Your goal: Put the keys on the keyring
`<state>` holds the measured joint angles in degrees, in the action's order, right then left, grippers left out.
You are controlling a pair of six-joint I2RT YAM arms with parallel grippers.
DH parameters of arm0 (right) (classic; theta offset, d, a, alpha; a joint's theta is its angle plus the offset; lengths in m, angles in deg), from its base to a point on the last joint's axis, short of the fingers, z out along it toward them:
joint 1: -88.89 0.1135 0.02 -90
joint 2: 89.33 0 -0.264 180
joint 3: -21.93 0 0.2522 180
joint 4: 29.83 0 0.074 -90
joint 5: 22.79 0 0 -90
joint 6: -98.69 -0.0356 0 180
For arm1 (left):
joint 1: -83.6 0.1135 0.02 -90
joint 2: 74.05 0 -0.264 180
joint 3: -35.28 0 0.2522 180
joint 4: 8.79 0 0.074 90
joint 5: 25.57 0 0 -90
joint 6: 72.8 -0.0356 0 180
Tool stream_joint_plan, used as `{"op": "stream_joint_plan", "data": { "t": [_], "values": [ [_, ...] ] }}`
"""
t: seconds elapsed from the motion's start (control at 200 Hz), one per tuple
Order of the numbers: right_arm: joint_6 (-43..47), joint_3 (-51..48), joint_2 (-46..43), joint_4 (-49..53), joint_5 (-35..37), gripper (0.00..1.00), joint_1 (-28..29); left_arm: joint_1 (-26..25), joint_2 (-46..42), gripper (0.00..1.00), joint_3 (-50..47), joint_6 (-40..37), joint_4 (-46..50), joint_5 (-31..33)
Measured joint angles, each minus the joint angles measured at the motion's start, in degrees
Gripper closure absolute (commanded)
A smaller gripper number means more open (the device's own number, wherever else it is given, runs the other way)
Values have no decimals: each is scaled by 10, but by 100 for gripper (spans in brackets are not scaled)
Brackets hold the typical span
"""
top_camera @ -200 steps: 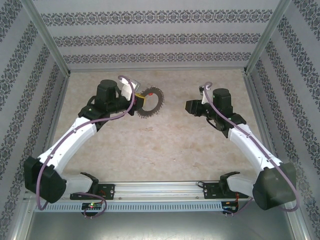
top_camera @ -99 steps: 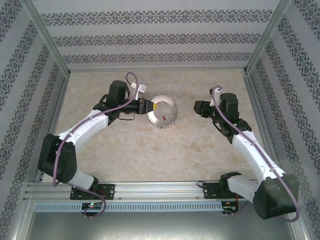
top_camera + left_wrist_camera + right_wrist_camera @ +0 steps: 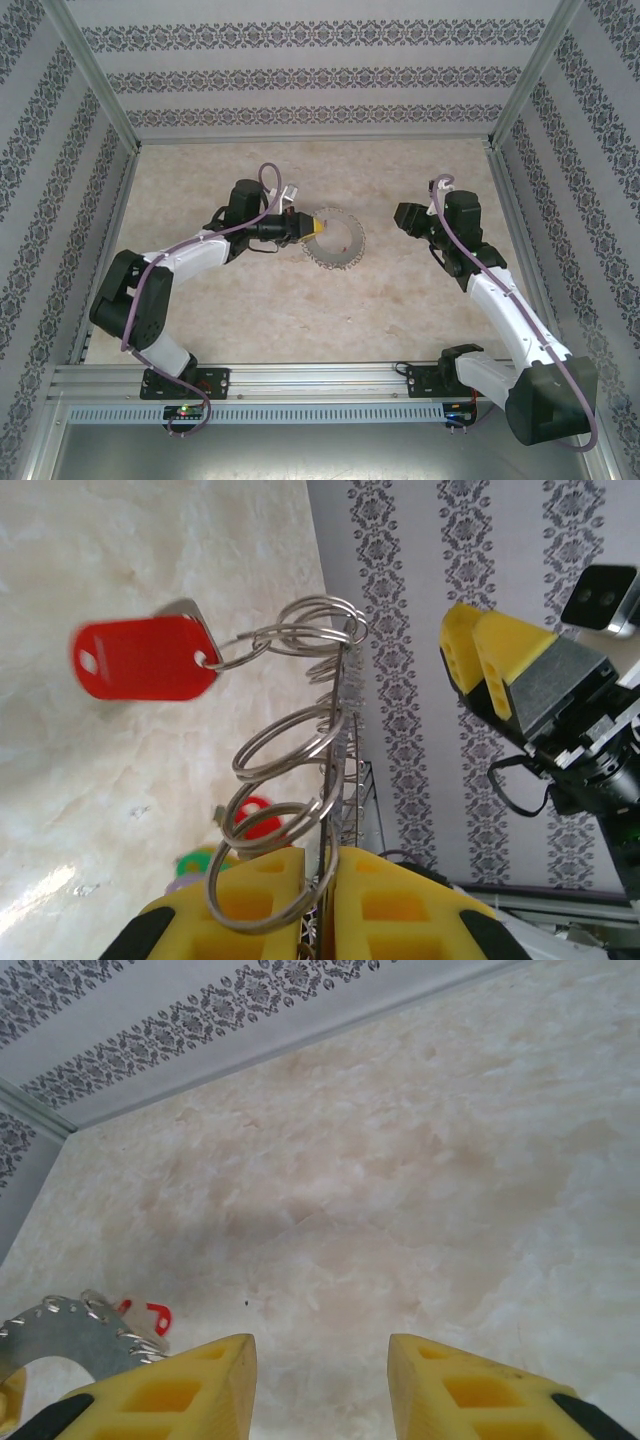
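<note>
Overhead view: the left gripper (image 3: 308,228) is clamped on the left edge of the keyring (image 3: 335,240), which sits mid-table, slightly towards the far side. The right gripper (image 3: 398,213) stands well to the right of the ring, apart from it, above the pale marbled table (image 3: 300,320).

Left wrist view: the left gripper (image 3: 328,872) has its yellow fingers (image 3: 260,905) pressed together on the ring's rim (image 3: 335,780), seen edge-on. A red tag (image 3: 145,660) hangs from one silvery link at the ring's far end. More keys (image 3: 250,818), red and green among them, lie blurred beyond the fingers.

Right wrist view: the right gripper (image 3: 320,1355) has its fingers apart with nothing between them. The keyring (image 3: 70,1332) shows at the lower left, with a red piece (image 3: 152,1313) just beside it.
</note>
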<state>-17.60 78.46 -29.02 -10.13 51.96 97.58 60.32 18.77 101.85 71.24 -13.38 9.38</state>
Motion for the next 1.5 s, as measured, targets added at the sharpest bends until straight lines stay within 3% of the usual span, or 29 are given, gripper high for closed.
{"op": "stream_joint_plan", "data": {
  "t": [0.245,0.595,0.644,0.754,0.939,0.959,0.979,0.994,1.194,1.294,1.504],
  "values": [
    [-10,-1,22,0,-3,60,-3,0,52,90,-6,43,-48,2],
    [-21,10,86,0,-20,59,-3,0,144,89,-40,43,-64,14],
    [-21,14,94,1,-23,59,-3,0,147,80,-42,39,-63,17],
    [-21,26,112,1,-31,58,-5,0,147,45,-41,13,-52,32],
    [-18,47,135,12,-34,53,-16,12,136,27,-50,-34,-5,62],
    [-18,48,135,14,-32,52,-17,14,129,19,-51,-42,2,66],
    [-16,49,134,16,-29,52,-19,17,121,2,-55,-45,9,71],
    [-14,49,134,17,-24,51,-19,18,113,0,-56,-54,18,74],
    [37,37,89,13,125,42,-26,41,-42,0,-68,-161,167,191],
    [86,-6,58,-39,217,28,-26,43,-136,1,-69,-216,214,269],
    [203,-109,110,-187,287,27,-26,55,-295,1,-112,-317,224,481]
  ]
}}
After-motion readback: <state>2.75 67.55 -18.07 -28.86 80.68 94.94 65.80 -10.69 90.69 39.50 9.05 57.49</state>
